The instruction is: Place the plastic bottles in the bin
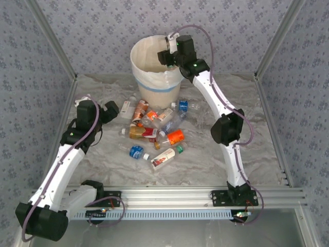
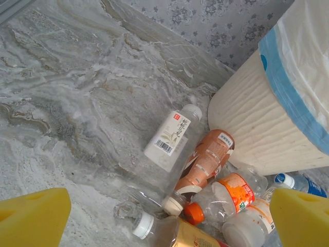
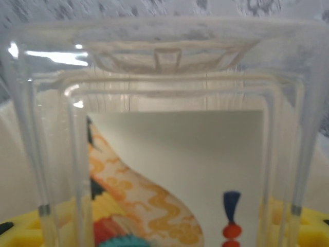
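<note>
R gripper (image 1: 171, 47) upper centre, over bin (image 1: 154, 87) mouth; clear square bottle (image 3: 169, 154) betw its pads, can't tell if clamped or slack. Bin's straight below. L gripper (image 1: 114, 109) spread wide, nearer bottle pile (image 1: 154, 131) mid-frame.

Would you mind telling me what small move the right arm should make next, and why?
Probably open the right pincer wide. It hangs over the mouth of the bin and holds a clear bottle between its jaws, so letting go should drop the bottle inside.
</note>
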You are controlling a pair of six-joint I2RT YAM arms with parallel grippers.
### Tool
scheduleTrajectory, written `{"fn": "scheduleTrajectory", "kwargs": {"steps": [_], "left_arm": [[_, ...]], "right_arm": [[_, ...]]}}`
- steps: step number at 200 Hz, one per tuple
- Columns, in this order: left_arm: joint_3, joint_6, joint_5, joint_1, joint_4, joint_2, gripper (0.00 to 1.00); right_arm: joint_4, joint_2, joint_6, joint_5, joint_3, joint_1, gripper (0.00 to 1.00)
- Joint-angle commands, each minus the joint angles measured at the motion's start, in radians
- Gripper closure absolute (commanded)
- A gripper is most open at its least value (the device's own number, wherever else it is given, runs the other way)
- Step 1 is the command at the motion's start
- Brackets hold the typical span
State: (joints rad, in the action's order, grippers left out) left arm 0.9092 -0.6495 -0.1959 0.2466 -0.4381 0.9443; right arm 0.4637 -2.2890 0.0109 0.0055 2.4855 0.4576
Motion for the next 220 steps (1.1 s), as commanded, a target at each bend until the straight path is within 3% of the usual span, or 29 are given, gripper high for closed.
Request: {"fn": "scheduleTrajectory", "kwargs": {"steps": [1, 46, 70, 99, 136, 171, 220], "left_arm": [[-0.007, -0.020, -0.019, -0.007, 0.001, 0.003, 0.01], [-0.016, -0.102, -0.001, -0.007, -0.078, 0.056, 0.01], [-0.049, -0.216, 0.048, -0.008, -0.140, 0.078, 0.01], [-0.113, -0.296, 0.118, 0.001, -0.189, 0.082, 0.00], [-0.173, -0.353, 0.126, 0.029, -0.299, 0.043, 0.01], [-0.246, -0.449, 0.356, 0.063, -0.249, 0.041, 0.00], [-0.317, -0.621, 0.299, 0.211, -0.160, 0.061, 0.01]], "right_arm": [[0.091, 0.021, 0.011, 0.080, 0.059, -0.002, 0.26], [0.186, 0.107, -0.045, 0.052, 0.048, 0.017, 0.17], [0.188, 0.200, -0.045, 0.049, -0.044, 0.030, 0.13], [0.006, 0.416, -0.030, 0.048, -0.389, 0.054, 0.09], [-0.171, 0.662, 0.038, 0.100, -0.764, 0.059, 0.02], [-0.266, 0.849, 0.132, 0.147, -1.063, 0.059, 0.00], [-0.399, 0.994, 0.205, 0.193, -1.336, 0.053, 0.00]]}}
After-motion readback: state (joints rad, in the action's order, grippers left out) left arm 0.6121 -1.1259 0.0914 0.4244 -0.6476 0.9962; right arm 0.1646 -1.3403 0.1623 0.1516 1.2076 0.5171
